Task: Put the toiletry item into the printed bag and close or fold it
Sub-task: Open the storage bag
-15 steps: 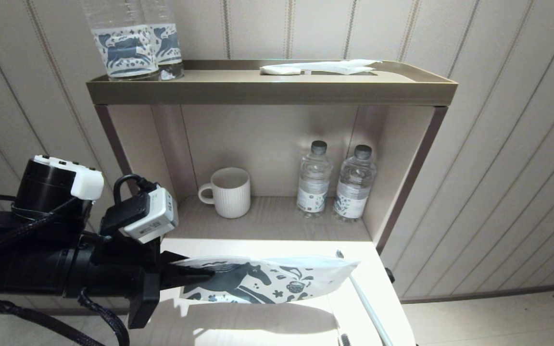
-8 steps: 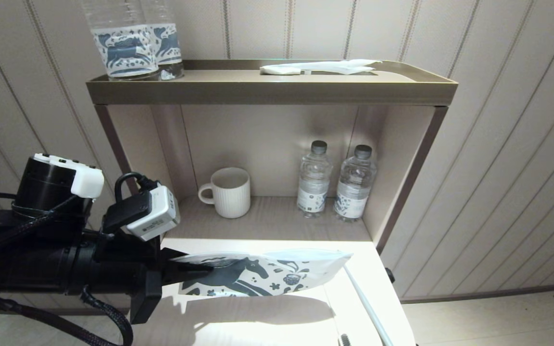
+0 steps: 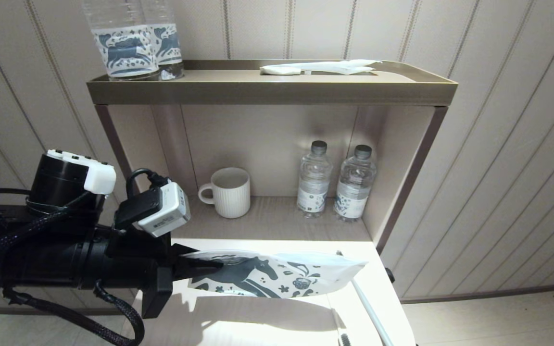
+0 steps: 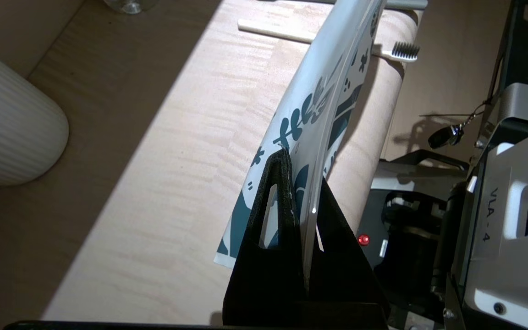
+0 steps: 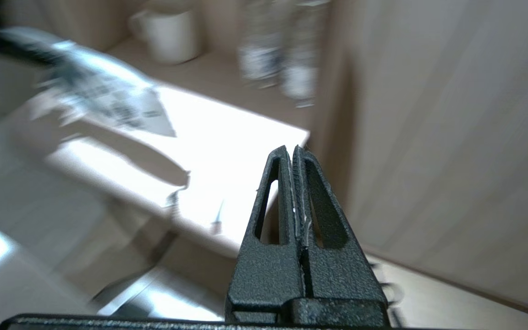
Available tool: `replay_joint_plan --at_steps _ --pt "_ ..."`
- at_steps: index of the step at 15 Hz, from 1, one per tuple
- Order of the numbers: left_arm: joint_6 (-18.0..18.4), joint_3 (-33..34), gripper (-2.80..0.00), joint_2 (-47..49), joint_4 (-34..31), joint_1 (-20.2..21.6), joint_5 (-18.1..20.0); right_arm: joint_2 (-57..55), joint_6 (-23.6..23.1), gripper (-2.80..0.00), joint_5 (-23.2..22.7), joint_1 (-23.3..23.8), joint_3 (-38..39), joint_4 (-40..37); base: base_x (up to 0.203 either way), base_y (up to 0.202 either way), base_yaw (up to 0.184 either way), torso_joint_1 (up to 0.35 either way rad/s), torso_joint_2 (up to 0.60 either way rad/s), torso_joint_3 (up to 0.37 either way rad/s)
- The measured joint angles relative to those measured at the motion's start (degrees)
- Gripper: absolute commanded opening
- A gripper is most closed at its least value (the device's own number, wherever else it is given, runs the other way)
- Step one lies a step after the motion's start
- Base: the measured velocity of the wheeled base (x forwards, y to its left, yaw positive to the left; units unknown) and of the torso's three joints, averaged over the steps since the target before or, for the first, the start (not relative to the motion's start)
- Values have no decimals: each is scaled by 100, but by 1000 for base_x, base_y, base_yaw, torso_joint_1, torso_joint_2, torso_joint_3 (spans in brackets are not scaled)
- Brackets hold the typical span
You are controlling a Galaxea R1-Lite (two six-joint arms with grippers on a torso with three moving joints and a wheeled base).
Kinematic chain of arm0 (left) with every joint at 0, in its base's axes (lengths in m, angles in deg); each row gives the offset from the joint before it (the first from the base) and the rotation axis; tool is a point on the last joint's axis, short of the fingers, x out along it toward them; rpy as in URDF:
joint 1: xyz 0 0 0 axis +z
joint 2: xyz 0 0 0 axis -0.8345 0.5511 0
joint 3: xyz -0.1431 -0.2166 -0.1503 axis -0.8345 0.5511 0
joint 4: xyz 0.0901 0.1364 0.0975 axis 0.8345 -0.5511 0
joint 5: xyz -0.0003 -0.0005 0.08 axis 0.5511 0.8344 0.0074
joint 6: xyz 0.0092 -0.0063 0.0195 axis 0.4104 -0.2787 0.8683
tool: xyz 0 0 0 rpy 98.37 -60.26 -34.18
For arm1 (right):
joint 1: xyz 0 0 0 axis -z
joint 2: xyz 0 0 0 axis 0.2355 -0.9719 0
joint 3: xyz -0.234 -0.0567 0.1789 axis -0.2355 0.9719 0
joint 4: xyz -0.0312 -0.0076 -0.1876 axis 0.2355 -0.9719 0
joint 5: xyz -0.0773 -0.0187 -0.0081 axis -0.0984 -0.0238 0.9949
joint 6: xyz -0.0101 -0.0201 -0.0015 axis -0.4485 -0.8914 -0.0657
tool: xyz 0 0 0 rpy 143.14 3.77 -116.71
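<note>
Head view: the left gripper (image 3: 205, 269) pinches one end of the flat white horse-printed bag (image 3: 277, 278), held edge-up over the pale wooden counter (image 3: 258, 327). The thin grey-white toothbrush (image 3: 371, 312) lies beyond the bag's far end — loading looks not yet begun.

Left wrist view: a ribbed white mug (image 4: 12, 133) sits well aside.

Right wrist view: the right gripper (image 5: 294, 156) hangs off the counter's corner, fingers pressed together, empty — it must open for the toothbrush.

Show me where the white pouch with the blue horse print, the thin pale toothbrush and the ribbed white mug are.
white horse-print pouch (image 3: 277, 278), head view, printed middle.
thin pale toothbrush (image 3: 371, 312), head view, handle.
ribbed white mug (image 3: 230, 193), head view, side wall.
</note>
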Motion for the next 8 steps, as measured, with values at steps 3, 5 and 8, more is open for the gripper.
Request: replay_joint_plan --at_steps 3,5,8 --pt "-25 -15 -280 188 291 -70 93 -1559 -59 0 -1450 -340 -530 -309 0 0 0 0 0 0" --pt "-22 -35 -280 273 299 -95 259 -2412 -101 0 -1960 -803 -714 -364 0 0 0 0 0 0" --pt "-12 -98 -280 297 295 -136 371 -3249 -341 0 -2172 -1473 -754 -95 0 0 0 0 0 0"
